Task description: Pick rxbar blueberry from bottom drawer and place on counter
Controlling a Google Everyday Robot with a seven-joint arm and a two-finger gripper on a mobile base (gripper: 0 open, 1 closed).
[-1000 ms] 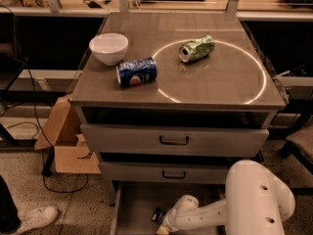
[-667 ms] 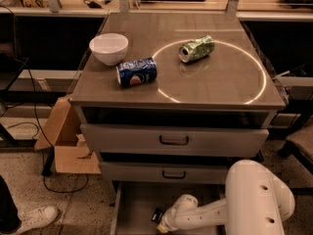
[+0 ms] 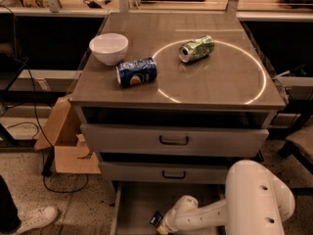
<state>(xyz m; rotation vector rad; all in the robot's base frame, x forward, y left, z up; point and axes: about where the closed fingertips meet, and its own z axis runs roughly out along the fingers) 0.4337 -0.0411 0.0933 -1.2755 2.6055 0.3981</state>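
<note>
- Looking down at the cabinet from the front: the bottom drawer [image 3: 139,202] is pulled out, and its grey floor shows at the foot of my view.
- The white arm [image 3: 215,213] comes in from the lower right and lies across that drawer.
- The gripper [image 3: 159,224] sits low inside the drawer, left of centre, near the front edge of my view. The claw is shut, but I cannot tell whether it is holding.
- A small dark flat piece with white marks sits right at the arm's tip. I take it for the rxbar blueberry [image 3: 156,219]. It is inside the bottom drawer, and I cannot tell whether it is gripped or only touched.
- The two upper drawers, top [image 3: 215,141] and middle [image 3: 132,173], are closed.
- On the counter [image 3: 220,89] a white bowl [image 3: 108,48] stands at the left.
- A blue Pepsi can [image 3: 136,72] lies on its side just beside the bowl, at the white circle's [image 3: 259,67] left edge.
- A crushed green can [image 3: 196,49] lies inside the circle, near its top.
- On the floor to the left are an open cardboard box [image 3: 68,148] and a white shoe [image 3: 36,218].
</note>
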